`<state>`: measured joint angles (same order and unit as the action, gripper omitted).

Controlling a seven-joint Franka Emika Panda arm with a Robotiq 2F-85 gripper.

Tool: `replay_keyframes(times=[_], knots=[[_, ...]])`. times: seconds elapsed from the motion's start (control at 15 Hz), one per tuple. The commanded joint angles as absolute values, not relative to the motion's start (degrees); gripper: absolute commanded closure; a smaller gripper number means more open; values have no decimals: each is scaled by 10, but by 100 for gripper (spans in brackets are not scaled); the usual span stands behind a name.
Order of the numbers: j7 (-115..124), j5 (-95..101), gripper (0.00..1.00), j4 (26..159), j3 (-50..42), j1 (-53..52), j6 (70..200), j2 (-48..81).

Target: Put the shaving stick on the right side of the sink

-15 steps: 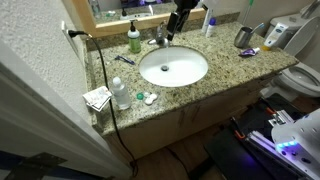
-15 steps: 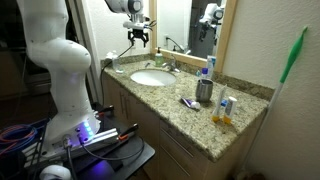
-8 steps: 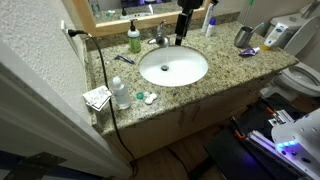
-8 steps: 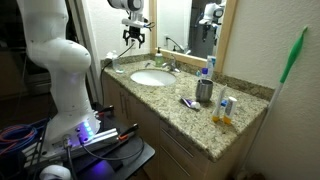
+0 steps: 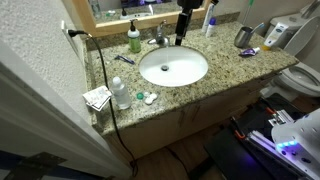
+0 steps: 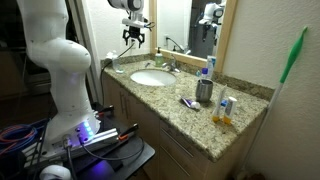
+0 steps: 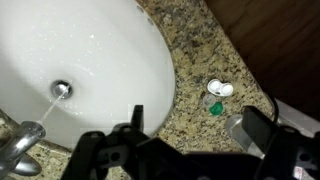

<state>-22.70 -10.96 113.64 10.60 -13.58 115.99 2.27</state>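
The shaving stick [image 5: 123, 59], blue and white, lies on the granite counter left of the sink [image 5: 173, 67], below the green soap bottle [image 5: 134, 40]. It is out of the wrist view. My gripper [image 5: 182, 32] hangs open and empty above the back rim of the sink next to the chrome faucet [image 5: 160, 38], well right of the razor. It also shows in an exterior view [image 6: 133, 40] above the basin [image 6: 152, 77]. In the wrist view the open fingers [image 7: 190, 130] frame the white contact lens case and green cap on the granite beside the white basin [image 7: 80, 50].
A white contact lens case [image 7: 220, 90] and a green cap [image 7: 213, 106] lie at the sink's front. A clear bottle [image 5: 120, 93] and paper [image 5: 97, 97] sit front left. A metal cup [image 5: 243, 37], a purple-blue object [image 5: 248, 52] and a bottle [image 5: 209, 27] stand right of the sink.
A second ago the gripper shifted slightly above the back of the sink and straightened. In the last half second nothing has moved.
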Motion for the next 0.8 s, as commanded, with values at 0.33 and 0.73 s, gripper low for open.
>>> replay_keyframes(times=[0.33, 0.73], knots=[[-211, -99, 0, 1147, 115, -132, 1195, 30], [-104, -27, 0, 1078, 140, -156, 1313, 137]])
